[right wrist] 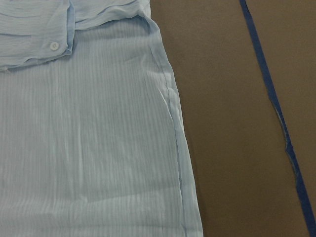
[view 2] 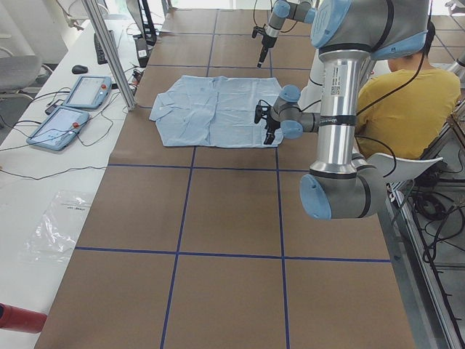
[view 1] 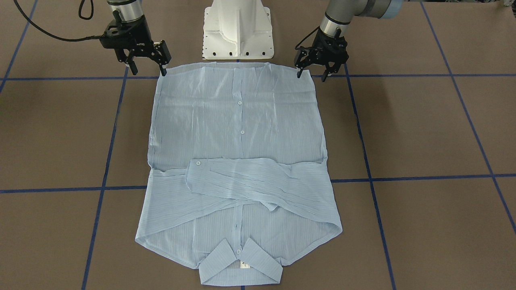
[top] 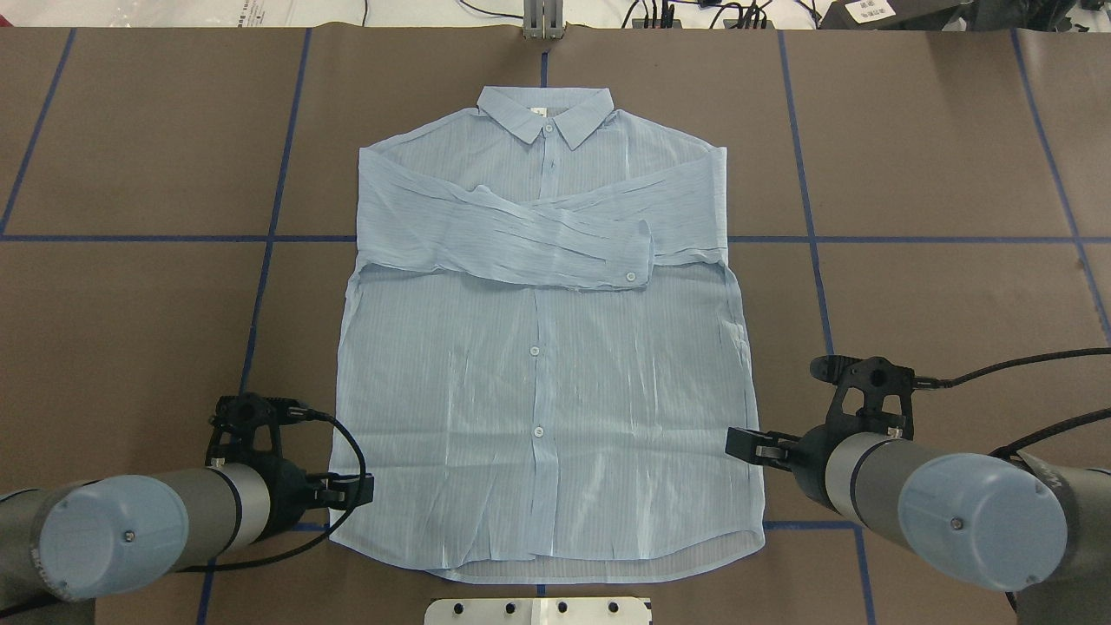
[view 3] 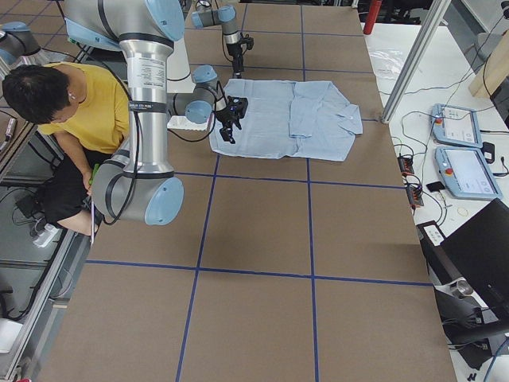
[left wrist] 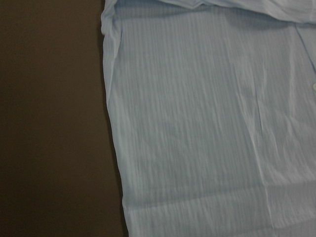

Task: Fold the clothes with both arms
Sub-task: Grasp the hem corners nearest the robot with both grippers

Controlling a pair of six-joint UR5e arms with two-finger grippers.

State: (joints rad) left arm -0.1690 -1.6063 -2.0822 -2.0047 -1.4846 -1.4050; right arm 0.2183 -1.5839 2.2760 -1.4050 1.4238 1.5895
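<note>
I am seeing the shirt (view 1: 242,133) lying flat, front up, on the bench (view 1: 423,129), its hem (view 1: 225,66) sitting just in front of the white base (view 1: 238,32) and its collar (view 1: 241,268) pointing away from that base, sleeves (view 1: 250,177) crossing the chest. The left gripper (view 1: 311,75) and right gripper (view 1: 148,71) are hanging on either side of the base at the hem corners, fingers standing apart and gripping nothing.

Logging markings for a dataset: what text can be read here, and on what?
No text reads clearly.
White neck tag at the collar of the pale-blue striped shirt: too small.
Label sticker on the grey-and-silver left arm: blurred.
White print on the black right gripper: illegible.
</note>
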